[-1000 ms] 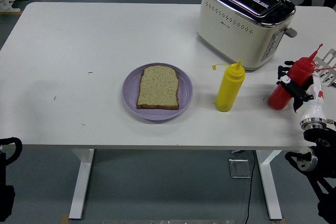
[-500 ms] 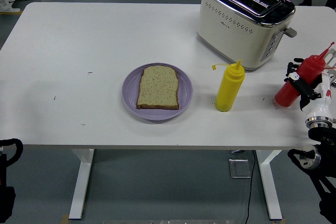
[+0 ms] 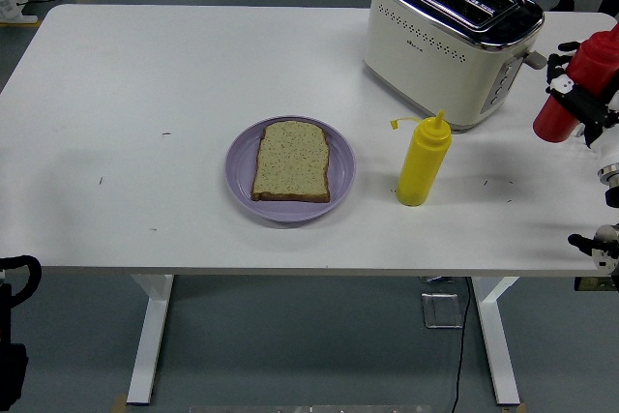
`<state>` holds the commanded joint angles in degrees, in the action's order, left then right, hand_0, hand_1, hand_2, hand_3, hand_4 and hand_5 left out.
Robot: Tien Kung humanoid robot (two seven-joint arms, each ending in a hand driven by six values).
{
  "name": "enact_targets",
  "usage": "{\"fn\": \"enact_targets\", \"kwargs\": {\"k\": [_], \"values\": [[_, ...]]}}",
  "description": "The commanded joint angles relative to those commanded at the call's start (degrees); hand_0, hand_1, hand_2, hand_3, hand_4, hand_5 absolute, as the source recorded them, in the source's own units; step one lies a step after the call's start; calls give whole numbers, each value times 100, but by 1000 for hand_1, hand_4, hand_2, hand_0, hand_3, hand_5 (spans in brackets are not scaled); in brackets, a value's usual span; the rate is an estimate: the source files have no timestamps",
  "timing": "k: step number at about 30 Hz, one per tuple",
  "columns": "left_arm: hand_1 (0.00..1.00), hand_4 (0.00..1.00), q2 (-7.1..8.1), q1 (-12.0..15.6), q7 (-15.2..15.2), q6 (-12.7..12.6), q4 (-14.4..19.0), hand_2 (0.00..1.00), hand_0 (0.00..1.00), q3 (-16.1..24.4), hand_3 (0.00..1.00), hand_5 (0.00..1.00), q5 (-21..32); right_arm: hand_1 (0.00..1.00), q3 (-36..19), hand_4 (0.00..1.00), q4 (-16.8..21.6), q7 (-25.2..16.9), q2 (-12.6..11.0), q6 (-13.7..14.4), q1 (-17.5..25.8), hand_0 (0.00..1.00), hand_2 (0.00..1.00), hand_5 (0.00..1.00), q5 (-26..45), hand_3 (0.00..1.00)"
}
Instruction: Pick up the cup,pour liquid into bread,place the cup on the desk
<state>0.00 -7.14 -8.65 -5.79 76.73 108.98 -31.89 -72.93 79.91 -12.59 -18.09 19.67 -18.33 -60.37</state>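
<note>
while the right hand grips the red squeeze bottle at the picture's right edge, beside the toaster, the bread slice lies on the purple plate mid-table. just right of the plate the yellow bottle stands upright. the left arm rests at the lower left corner, its fingers unclear.

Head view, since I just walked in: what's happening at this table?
The right robot hand grips a red squeeze bottle, lifted off the white table beside the cream toaster. A bread slice on the purple plate looks bare, with a yellow squeeze bottle standing next to it. The left arm rests at the lower-left edge.
</note>
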Motion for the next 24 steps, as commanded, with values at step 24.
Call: {"fn": "enact_targets", "kwargs": {"k": [24], "values": [[735,573,0,-14,-8,-7,-1,737,787,84,688,998,-4,143,2585,555,133,2148,-180,-365,-2821,76,312,119,-5647,406]]}}
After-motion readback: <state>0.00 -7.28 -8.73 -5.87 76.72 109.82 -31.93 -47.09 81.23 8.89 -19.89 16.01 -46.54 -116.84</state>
